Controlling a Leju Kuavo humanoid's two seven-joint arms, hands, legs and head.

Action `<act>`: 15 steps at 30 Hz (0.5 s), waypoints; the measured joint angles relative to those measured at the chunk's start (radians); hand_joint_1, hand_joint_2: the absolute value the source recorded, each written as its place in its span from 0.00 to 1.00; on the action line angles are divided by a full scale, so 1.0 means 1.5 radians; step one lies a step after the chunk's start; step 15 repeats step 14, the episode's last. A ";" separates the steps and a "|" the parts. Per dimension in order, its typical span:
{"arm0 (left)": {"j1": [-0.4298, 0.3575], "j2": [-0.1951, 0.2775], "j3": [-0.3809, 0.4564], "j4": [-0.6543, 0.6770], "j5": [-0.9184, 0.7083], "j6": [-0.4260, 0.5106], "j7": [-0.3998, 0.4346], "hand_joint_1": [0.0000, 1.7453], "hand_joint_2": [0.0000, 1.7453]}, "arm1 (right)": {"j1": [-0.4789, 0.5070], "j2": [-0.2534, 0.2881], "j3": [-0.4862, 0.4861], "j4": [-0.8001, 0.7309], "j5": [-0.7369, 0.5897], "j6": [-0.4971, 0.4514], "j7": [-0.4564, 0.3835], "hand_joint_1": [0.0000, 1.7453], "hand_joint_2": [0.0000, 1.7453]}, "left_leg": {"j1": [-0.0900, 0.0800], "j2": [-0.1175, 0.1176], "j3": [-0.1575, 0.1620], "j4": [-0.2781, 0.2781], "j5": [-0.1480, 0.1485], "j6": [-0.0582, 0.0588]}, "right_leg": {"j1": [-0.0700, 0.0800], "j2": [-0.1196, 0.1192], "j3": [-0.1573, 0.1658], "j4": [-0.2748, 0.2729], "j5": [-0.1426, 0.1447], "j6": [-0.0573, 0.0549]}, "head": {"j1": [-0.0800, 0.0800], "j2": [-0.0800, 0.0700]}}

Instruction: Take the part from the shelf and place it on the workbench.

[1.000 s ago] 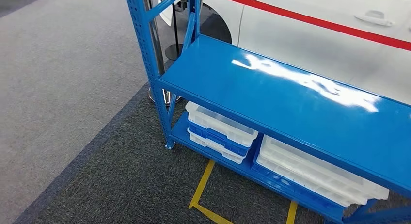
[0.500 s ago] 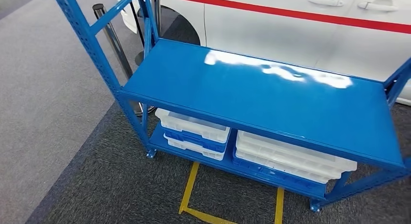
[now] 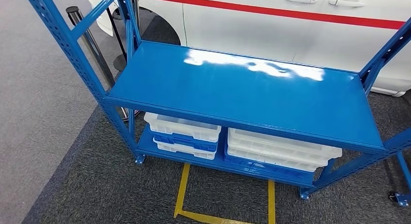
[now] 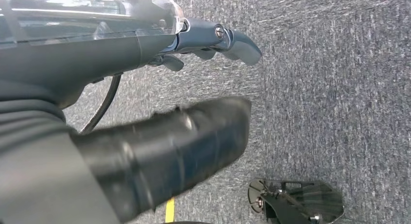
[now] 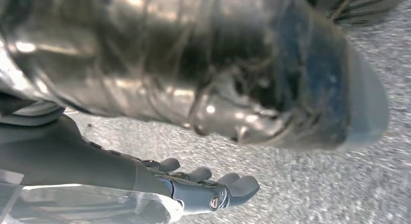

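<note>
Shelf (image 3: 237,95), blue steel, stands on grey carpet (image 3: 53,112); its middle deck is bare and glossy. On the shelf's bottom deck sit stacked white and blue trays (image 3: 184,134), a second stack (image 3: 281,153) beside them. Behind the shelf, white car (image 3: 271,30) with red stripe. Yellow floor tape (image 3: 181,190) in front of the shelf. Left hand (image 4: 160,112) hangs over carpet, fingers extended, grasping nothing. Right hand (image 5: 194,185) likewise released, fingers loosely spread. Cannot tell which item is the part.

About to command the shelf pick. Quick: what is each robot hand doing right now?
Left robot hand: open, fingers apart, holding nothing, hanging over the carpet.
Right robot hand: open, holding nothing, also over the carpet.
</note>
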 joint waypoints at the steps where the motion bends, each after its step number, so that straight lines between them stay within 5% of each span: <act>1: 0.000 0.000 0.000 0.000 -0.001 0.000 0.000 0.00 1.00 | 0.000 0.000 0.000 0.000 0.002 0.002 0.004 0.00 0.00 | 0.000 0.000 0.000 0.000 0.000 0.001 | 0.000 0.000 0.001 -0.001 0.000 0.001 | 0.000 0.000; 6: 0.000 0.000 0.000 0.000 -0.002 0.000 0.001 0.00 1.00 | -0.001 0.000 0.000 0.000 0.004 0.006 0.012 0.00 0.00 | -0.002 0.000 0.001 0.001 -0.001 0.005 | -0.001 -0.001 0.003 -0.004 0.002 0.007 | 0.000 0.000; 10: 0.000 0.000 0.000 0.000 -0.002 0.000 0.001 0.00 0.00 | -0.001 0.000 0.000 0.001 0.006 0.006 0.017 0.00 0.00 | -0.002 0.000 0.001 0.002 -0.001 0.006 | -0.002 -0.001 0.003 -0.005 0.001 0.017 | 0.000 0.000; 14: 0.000 0.000 0.000 0.000 -0.003 0.000 -0.001 0.00 1.00 | -0.001 0.000 0.001 0.001 0.009 0.006 0.030 0.00 0.00 | -0.002 0.000 0.001 0.002 -0.001 0.006 | -0.001 -0.001 0.002 -0.004 0.001 0.020 | 0.000 0.000; 15: 0.000 0.000 0.000 0.000 -0.003 0.000 -0.001 0.00 1.00 | -0.001 0.000 0.001 0.001 0.009 0.006 0.030 0.00 0.00 | -0.002 0.000 0.001 0.002 -0.001 0.006 | -0.001 -0.001 0.002 -0.004 0.001 0.020 | 0.000 0.000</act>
